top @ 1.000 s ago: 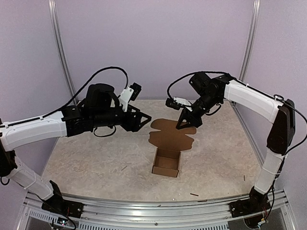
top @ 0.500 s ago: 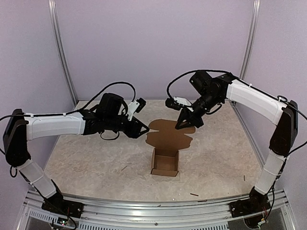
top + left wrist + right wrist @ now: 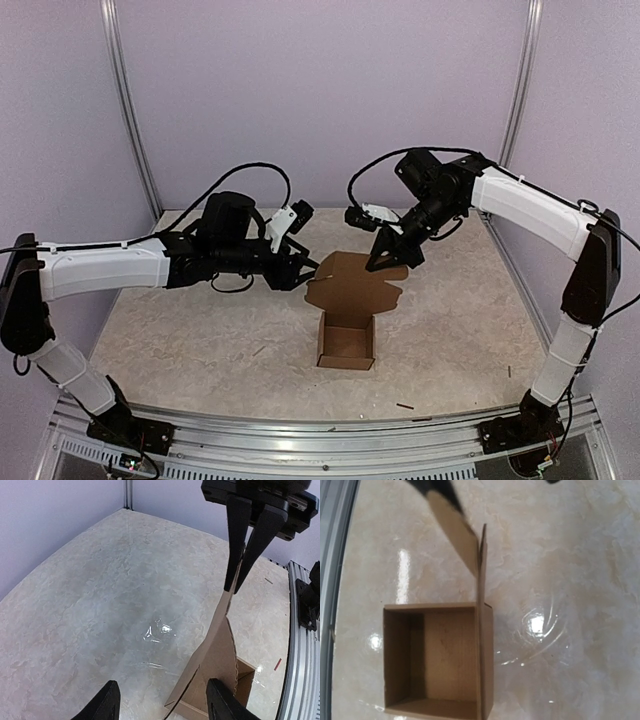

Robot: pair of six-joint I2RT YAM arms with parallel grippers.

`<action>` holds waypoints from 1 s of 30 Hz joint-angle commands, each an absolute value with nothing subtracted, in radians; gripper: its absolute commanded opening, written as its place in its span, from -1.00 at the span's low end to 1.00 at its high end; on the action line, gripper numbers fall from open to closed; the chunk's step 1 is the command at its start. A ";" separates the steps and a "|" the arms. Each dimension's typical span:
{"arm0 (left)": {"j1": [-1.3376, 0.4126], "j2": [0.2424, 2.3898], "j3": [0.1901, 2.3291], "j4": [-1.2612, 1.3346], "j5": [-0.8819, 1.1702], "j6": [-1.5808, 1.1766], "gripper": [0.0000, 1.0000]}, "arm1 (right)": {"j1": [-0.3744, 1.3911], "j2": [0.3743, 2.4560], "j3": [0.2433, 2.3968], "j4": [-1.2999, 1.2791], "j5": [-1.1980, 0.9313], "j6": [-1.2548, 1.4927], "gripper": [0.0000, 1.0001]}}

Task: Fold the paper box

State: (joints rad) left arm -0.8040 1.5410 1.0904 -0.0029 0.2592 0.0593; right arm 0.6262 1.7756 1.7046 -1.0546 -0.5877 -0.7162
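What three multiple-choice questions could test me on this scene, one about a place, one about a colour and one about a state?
1. Where does the right tool hold the paper box?
A. on its raised lid flap
B. on its near wall
C. nowhere

2. What colour is the paper box?
A. white
B. brown
C. blue

3. How is the top of the paper box?
A. folded shut
B. open
C. taped over

Answers:
1 A: the left wrist view shows the right tool's fingers pinched together on the top edge of the flap.
2 B: it is plain brown cardboard in every view.
3 B: the right wrist view looks straight down into the box, and the flap stands up beside the opening.
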 commanded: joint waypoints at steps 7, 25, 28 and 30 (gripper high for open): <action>-0.827 1.523 1.077 0.063 0.420 0.107 0.17 | 0.639 1.781 1.727 -1.080 -0.619 -0.711 -1.00; -0.833 1.626 1.128 0.126 0.621 0.118 0.10 | 0.651 1.774 1.734 -1.141 -0.728 -0.777 -1.00; -0.831 1.640 1.140 0.128 0.638 0.121 -0.05 | 0.653 1.770 1.734 -1.161 -0.753 -0.800 -1.00; -0.831 1.649 1.146 0.131 0.653 0.124 -0.17 | 0.656 1.770 1.733 -1.173 -0.760 -0.813 -1.00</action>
State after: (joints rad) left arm -0.8219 1.6184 1.1103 0.1120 0.6109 0.1093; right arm 0.6357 1.7760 1.7119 -1.1393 -0.6788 -0.7746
